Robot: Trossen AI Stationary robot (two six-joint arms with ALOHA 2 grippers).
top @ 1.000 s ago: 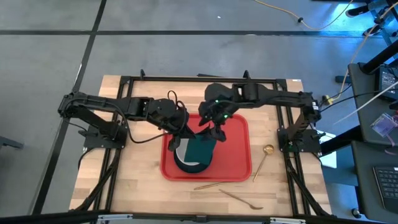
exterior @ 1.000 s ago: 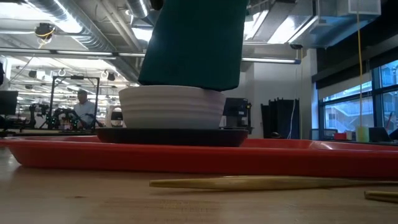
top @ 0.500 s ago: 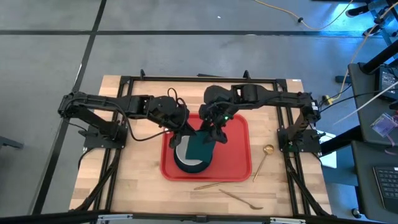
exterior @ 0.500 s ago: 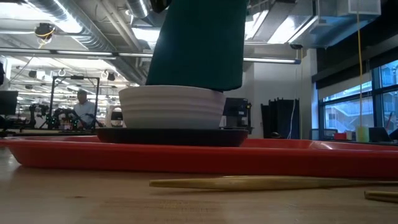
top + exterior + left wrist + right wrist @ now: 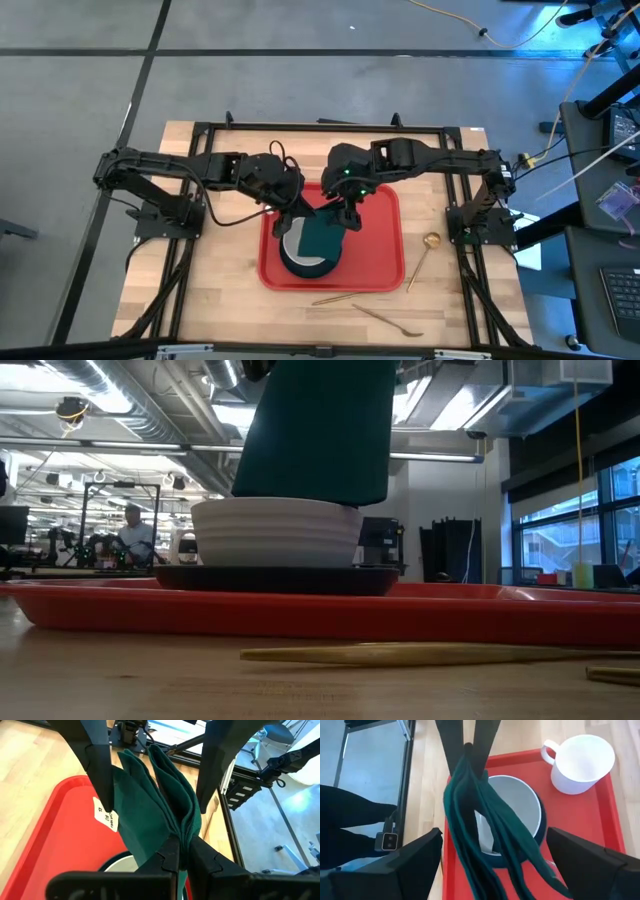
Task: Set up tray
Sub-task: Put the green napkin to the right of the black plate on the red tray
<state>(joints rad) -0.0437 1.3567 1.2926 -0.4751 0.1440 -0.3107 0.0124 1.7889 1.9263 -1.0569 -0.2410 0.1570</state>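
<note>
The red tray (image 5: pixel 385 250) lies mid-table and carries a dark plate (image 5: pixel 280 578) with a white bowl (image 5: pixel 275 532) on it and a white cup (image 5: pixel 577 762). A dark green napkin (image 5: pixel 322 238) hangs over the bowl from my left gripper (image 5: pixel 183 847), which is shut on it. Its lower edge (image 5: pixel 300 495) reaches the bowl's rim; whether it touches, I cannot tell. My right gripper (image 5: pixel 495 835) is open above the tray, one finger (image 5: pixel 100 770) on each side of the napkin's folds. My left gripper pinches the napkin's bunched upper end (image 5: pixel 181 837) between its two fingers, several layers together. The fingers come slanting down from the table's left. The napkin hangs slack below them in loose folds (image 5: pixel 485 820), clear of the tray and over the bowl.
A gold spoon (image 5: pixel 425 255) lies on the wood right of the tray. A long gold stick (image 5: pixel 430 653) and another gold utensil (image 5: pixel 390 320) lie near the front edge. Black frame rails (image 5: pixel 320 127) ring the table. A person (image 5: pixel 130 535) sits far off in the room.
My right gripper has tipped a little further downward over the napkin and stays open. The napkin's hanging lower edge has swung slightly sideways above the bowl.
</note>
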